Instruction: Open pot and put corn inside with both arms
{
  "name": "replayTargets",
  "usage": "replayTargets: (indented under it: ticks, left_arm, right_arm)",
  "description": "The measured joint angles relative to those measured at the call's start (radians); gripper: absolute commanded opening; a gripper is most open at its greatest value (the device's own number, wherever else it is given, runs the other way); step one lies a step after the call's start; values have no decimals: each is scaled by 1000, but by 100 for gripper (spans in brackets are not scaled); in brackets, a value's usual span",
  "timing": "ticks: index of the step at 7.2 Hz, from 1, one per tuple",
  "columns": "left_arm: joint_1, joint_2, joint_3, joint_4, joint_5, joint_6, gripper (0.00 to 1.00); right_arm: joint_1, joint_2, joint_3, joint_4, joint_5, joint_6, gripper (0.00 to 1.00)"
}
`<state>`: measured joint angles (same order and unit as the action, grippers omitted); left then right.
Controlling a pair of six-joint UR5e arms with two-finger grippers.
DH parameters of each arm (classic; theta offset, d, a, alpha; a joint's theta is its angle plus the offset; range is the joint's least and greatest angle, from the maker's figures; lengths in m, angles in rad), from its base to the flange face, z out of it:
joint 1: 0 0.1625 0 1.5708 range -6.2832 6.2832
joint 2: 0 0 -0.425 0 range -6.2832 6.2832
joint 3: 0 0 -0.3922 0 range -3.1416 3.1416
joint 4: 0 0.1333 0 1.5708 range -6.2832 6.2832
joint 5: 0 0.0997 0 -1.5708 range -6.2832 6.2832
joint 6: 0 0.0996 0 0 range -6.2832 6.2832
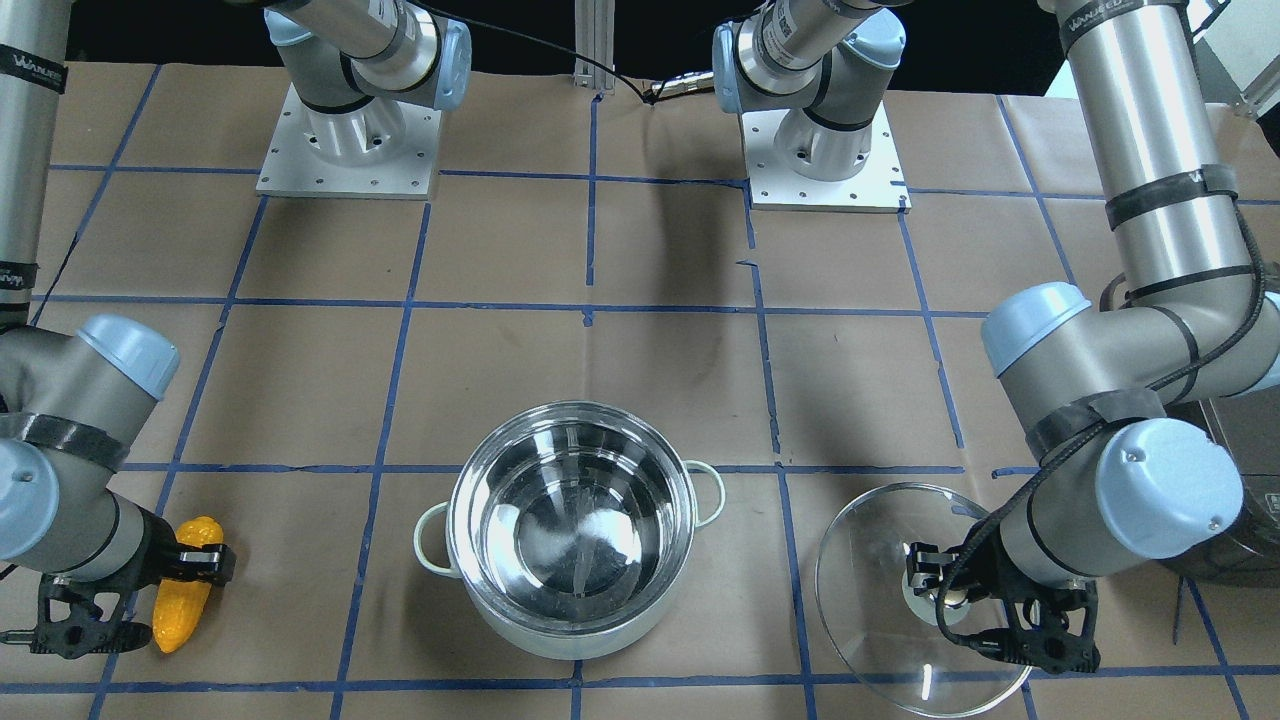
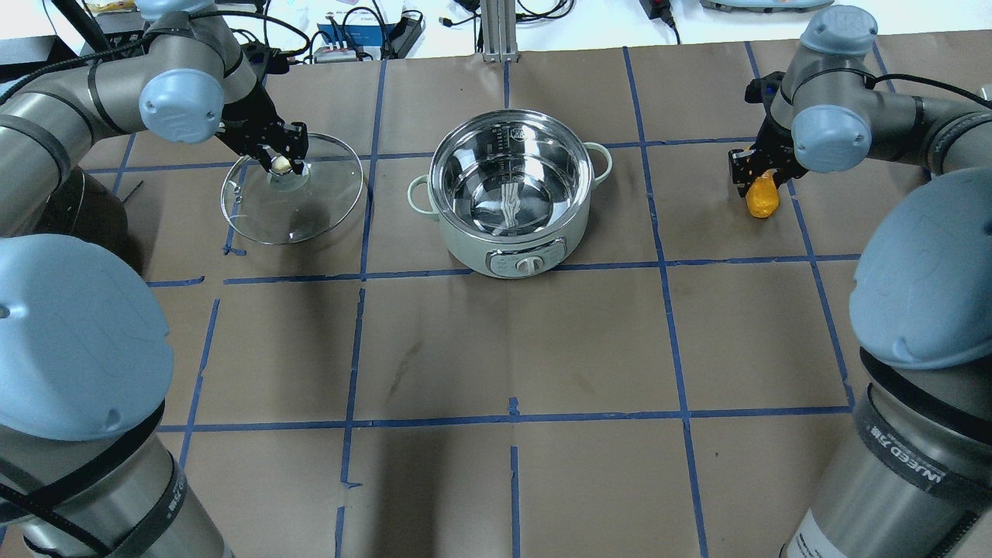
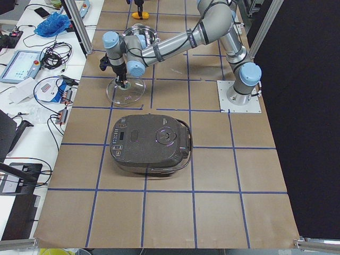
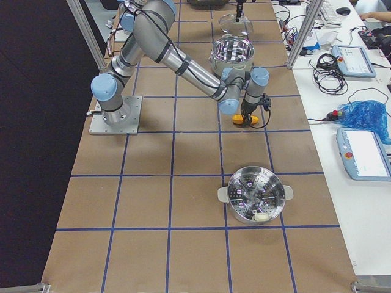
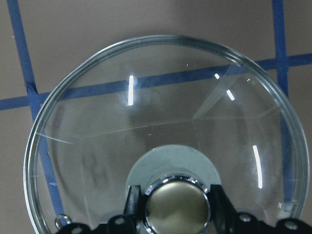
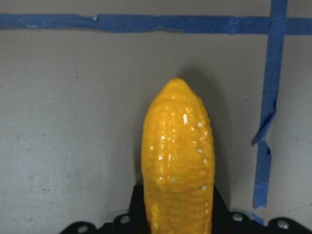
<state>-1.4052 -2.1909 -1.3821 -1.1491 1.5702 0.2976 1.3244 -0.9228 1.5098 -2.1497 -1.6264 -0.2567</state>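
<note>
The steel pot (image 1: 570,632) stands open and empty at the table's middle; it also shows in the overhead view (image 2: 511,240). Its glass lid (image 1: 870,610) is off the pot, tilted over the table beside it. My left gripper (image 1: 945,598) is shut on the lid's metal knob (image 5: 177,207), with a finger on each side. The lid also shows in the overhead view (image 2: 318,205). The yellow corn (image 1: 183,600) is on the pot's other side, at table level. My right gripper (image 1: 165,598) is closing on the corn (image 6: 178,161), whose tip points away from the wrist.
A dark grey rice cooker (image 3: 151,143) sits on the robot's left end of the table, behind the left arm. A steel steamer basket (image 4: 255,198) sits at the right end. The arm bases (image 1: 348,150) stand at the robot's side.
</note>
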Motion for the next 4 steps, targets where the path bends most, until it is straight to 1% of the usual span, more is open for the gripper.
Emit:
replayTargets:
  ticks: [1,2,3,4]
  left_arm:
    - [0,1,-21,23,1,2,100]
    - [0,5,-27,31,4,1,100]
    - [0,19,-21,19,8,-2,100]
    - [-1,60,-9,-36,11,-16,100]
  right_arm:
    - [10,-31,-11,16,0,1,6]
    - [42,-93,-31,73,1,5,6]
    - [108,-165,-68,171,3,27,8]
    - [200,-217,-105,249,3,78,8]
